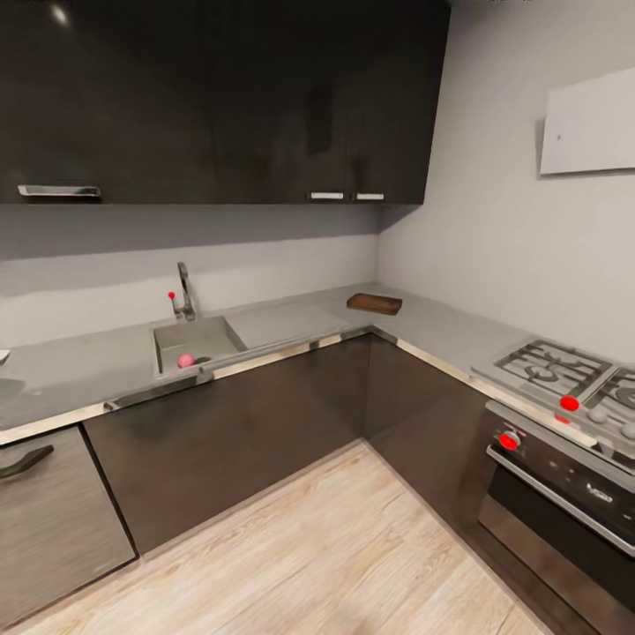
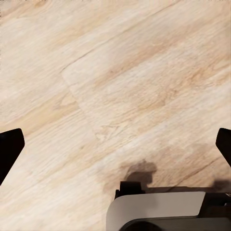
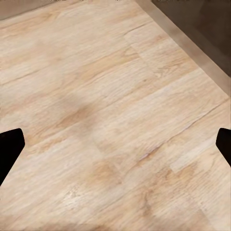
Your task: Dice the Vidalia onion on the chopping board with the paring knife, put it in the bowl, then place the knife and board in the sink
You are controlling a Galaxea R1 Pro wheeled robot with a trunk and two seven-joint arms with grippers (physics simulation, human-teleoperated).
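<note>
**Facing the kitchen corner from the wooden floor**

Looking from the head camera, the L-shaped countertop (image 1: 88, 366) runs from 9 o'clock to the corner at about 2 o'clock and then comes down toward 4 o'clock. The sink (image 1: 201, 340) is set in the counter at about 9 o'clock from the picture's centre, with its faucet (image 1: 184, 294) behind the basin. The Vidalia onion (image 1: 185, 360) lies inside the basin, near the front wall and just beside the dark drain. The chopping board (image 1: 375, 303) rests on the counter at the corner, between 2 and 3 o'clock, well apart from the sink. A stove (image 1: 564, 370) with red knobs stands at 4 o'clock, and dark upper cabinets (image 1: 220, 97) hang at 12 o'clock.

In the left wrist view, the left gripper (image 2: 115, 144) hangs over the light wooden floor (image 2: 120, 86); its two dark fingertips (image 2: 8, 149) stand far apart at the picture's edges, released, holding nothing. In the right wrist view, the right gripper (image 3: 115, 144) is spread in the same way above the floor, with nothing between its fingertips (image 3: 9, 149).
</note>
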